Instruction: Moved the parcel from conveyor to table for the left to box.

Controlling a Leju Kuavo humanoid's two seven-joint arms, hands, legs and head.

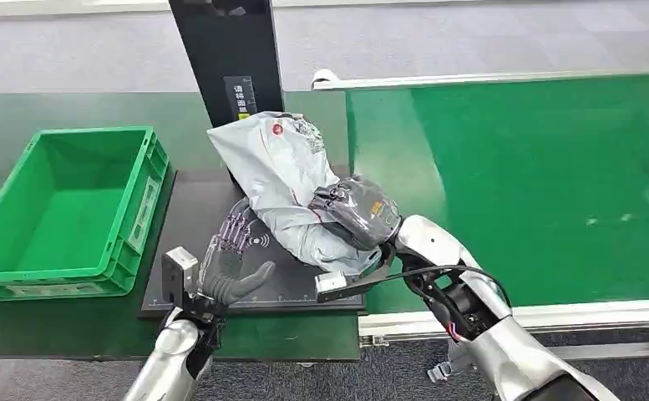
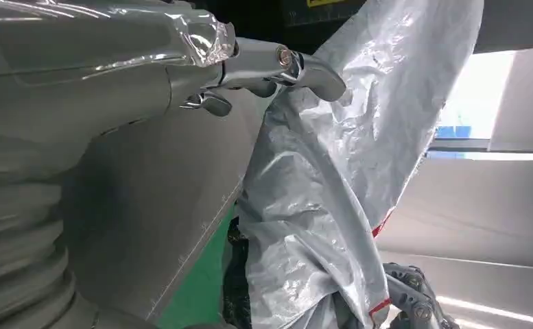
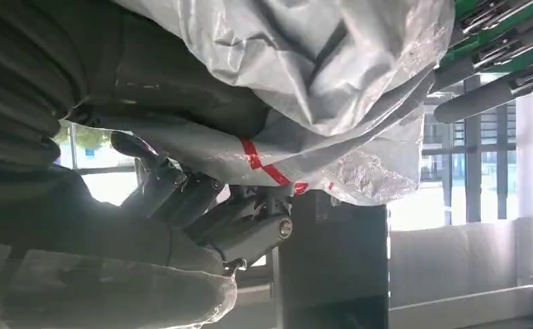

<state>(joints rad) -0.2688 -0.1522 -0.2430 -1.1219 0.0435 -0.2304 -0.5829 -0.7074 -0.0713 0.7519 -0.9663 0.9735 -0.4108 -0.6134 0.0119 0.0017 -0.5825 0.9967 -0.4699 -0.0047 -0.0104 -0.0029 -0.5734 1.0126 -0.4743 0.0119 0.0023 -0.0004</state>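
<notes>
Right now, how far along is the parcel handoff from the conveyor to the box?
Done: the grey parcel is off the green conveyor and over the black mat on the table. In hand: the right hand grips the parcel, while the left hand waits open beside it, fingers close to the bag. Left: release, then the left hand must take it and put it in the green crate, which holds nothing yet.

We're in a parcel-sorting station, warehouse style. A wide green conveyor (image 1: 513,184) with pale metal rails runs along the right, and beside it sits a dark green table (image 1: 53,326) carrying a green plastic crate (image 1: 70,209). There's a black scanning pad (image 1: 296,280) with a wireless mark, and a black post (image 1: 225,58) rising behind it. A grey poly mailer (image 1: 283,180) lies over the pad. Grey carpet (image 1: 471,42) underfoot, big windows (image 3: 469,164) beyond.
</notes>
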